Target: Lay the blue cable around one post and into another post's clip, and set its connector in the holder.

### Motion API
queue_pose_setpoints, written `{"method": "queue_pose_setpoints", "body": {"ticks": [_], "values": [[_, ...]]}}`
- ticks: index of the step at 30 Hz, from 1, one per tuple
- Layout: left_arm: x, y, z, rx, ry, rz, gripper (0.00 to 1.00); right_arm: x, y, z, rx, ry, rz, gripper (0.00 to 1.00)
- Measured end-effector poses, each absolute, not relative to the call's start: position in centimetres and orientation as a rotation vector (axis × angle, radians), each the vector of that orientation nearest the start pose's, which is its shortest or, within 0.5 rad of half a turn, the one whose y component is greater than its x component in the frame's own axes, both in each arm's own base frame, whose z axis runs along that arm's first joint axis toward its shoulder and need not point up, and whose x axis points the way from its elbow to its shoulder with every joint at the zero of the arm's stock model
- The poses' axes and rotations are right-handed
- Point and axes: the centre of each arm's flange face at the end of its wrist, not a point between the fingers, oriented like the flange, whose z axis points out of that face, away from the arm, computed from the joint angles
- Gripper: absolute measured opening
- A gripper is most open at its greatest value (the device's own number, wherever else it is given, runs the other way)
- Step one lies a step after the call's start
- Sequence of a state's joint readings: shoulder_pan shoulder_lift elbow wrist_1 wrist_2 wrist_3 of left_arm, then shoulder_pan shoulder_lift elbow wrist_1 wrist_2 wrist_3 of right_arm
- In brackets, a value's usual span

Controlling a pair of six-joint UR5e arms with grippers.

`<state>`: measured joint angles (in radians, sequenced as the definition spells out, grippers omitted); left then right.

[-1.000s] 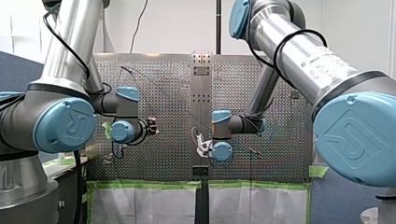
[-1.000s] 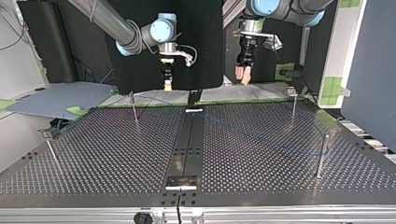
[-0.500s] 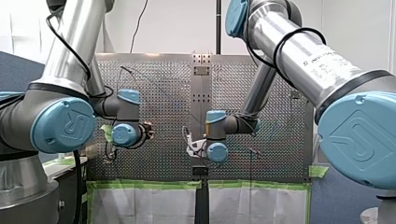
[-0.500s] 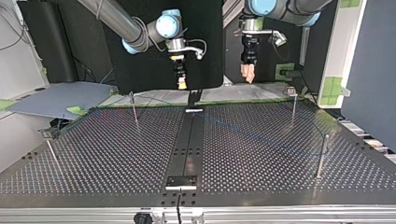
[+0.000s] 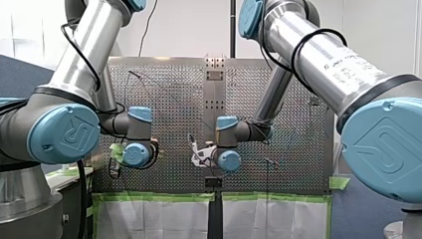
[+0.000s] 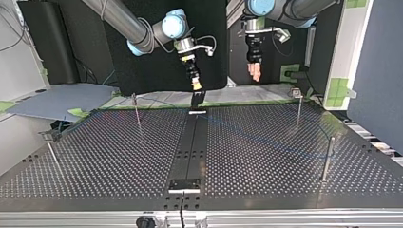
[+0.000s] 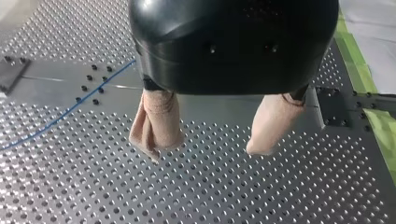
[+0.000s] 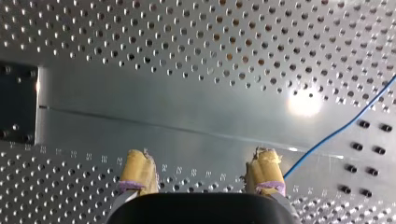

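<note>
Right gripper (image 8: 201, 156), spread open and empty, hangs over the table (image 8: 233, 46)'s centre strip near the arms' edge; blue cable (image 8: 336, 133) slants away just outside one pad, farther from the open left gripper (image 7: 203, 149).

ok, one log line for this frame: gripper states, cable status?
left gripper: open, empty | right gripper: open, empty | blue cable: lying on table, ungripped

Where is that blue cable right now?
In the top view the blue cable lies across the table, right of its centre strip, reaching toward a post.
</note>
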<state>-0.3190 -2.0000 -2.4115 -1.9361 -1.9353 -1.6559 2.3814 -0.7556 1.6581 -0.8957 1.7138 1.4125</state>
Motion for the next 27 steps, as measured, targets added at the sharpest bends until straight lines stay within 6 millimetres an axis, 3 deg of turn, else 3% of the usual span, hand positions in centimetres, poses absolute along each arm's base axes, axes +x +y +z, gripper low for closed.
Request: {"method": "queue_pose_setpoints", "body": {"ticks": [20, 27], "values": [[33.6, -21.7, 7.4, -0.208, 1.584, -0.013, 1.0, 57.5, -33.4, 4.4, 1.829, -0.48, 1.677, 0.99], [33.5, -21.6, 7.5, -0.253, 1.572, -0.001, 1.0, 57.7, -33.4, 4.6, 1.829, -0.465, 1.697, 0.99]]}}
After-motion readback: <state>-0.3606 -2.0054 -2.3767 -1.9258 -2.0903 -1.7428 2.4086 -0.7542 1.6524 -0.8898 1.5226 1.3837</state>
